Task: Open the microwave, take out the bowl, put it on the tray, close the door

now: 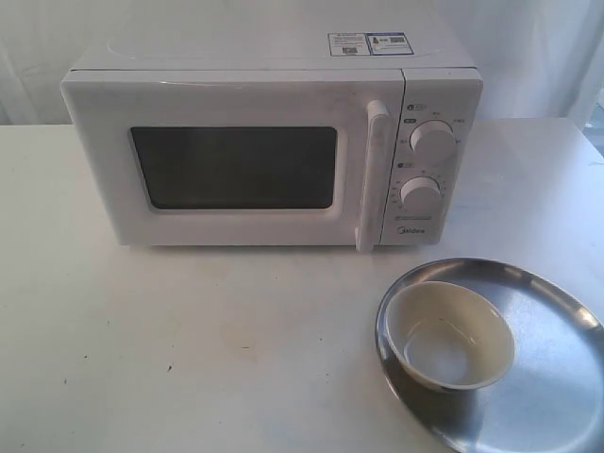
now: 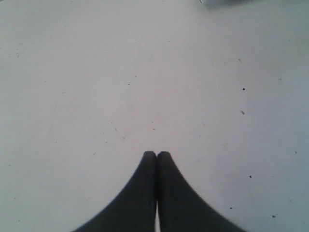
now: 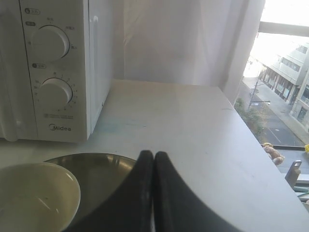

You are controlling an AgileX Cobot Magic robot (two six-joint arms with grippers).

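Observation:
The white microwave (image 1: pixel 274 142) stands at the back of the table, its door (image 1: pixel 236 165) shut and the bar handle (image 1: pixel 373 175) facing me. The cream bowl (image 1: pixel 450 335) sits on the left part of the silver tray (image 1: pixel 547 377) at the front right. Neither arm shows in the exterior view. My left gripper (image 2: pixel 157 153) is shut and empty over bare white tabletop. My right gripper (image 3: pixel 153 153) is shut and empty above the tray's rim (image 3: pixel 96 162), with the bowl (image 3: pixel 34 193) beside it and the microwave's dials (image 3: pixel 50 43) beyond.
The white table (image 1: pixel 189 340) spreads in front of the microwave. A white curtain (image 3: pixel 174 38) hangs behind. The table's right edge (image 3: pixel 260 145) drops off toward a window with a street outside.

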